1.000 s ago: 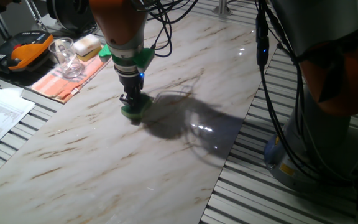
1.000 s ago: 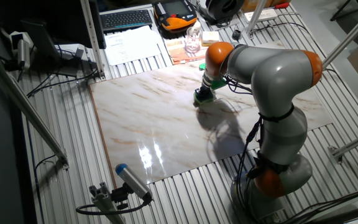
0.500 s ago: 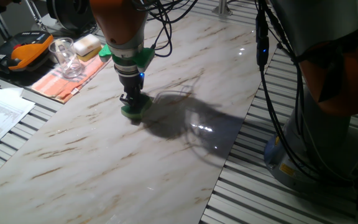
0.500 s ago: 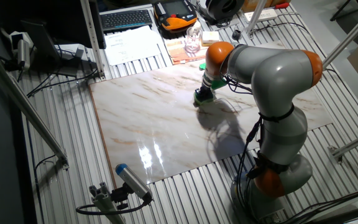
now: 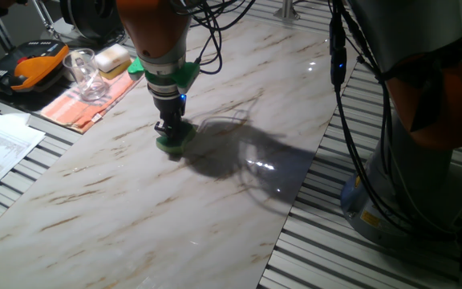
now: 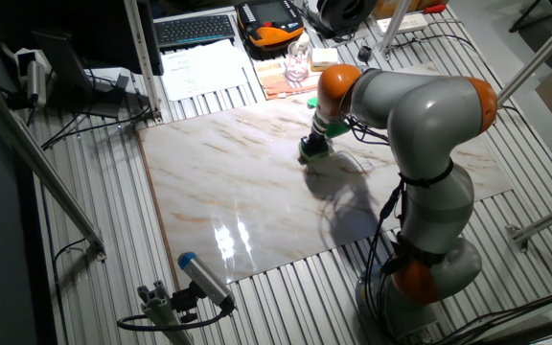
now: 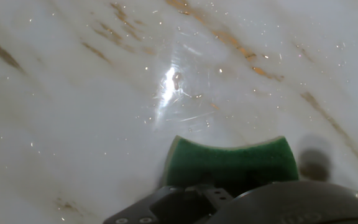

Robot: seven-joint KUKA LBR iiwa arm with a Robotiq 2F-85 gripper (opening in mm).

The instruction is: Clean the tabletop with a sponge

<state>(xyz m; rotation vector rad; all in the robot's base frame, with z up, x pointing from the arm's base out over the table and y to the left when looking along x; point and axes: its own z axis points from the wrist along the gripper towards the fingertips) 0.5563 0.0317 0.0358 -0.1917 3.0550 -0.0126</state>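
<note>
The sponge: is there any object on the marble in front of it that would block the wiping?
Nothing visible does. The gripper presses the sponge onto the tabletop, bare around it. The glass and orange cloth sit at the far edge.

White veined tabletop (image 5: 215,201); green sponge (image 5: 174,142) flat on it, apparently touching; glare patches.

Robotics lab; slatted metal bench (image 6: 113,230); keyboard (image 6: 195,30)

The tabletop (image 5: 215,201) is glossy, marble-look stone; the sponge (image 7: 229,163) looks coarse and matt green.
</note>
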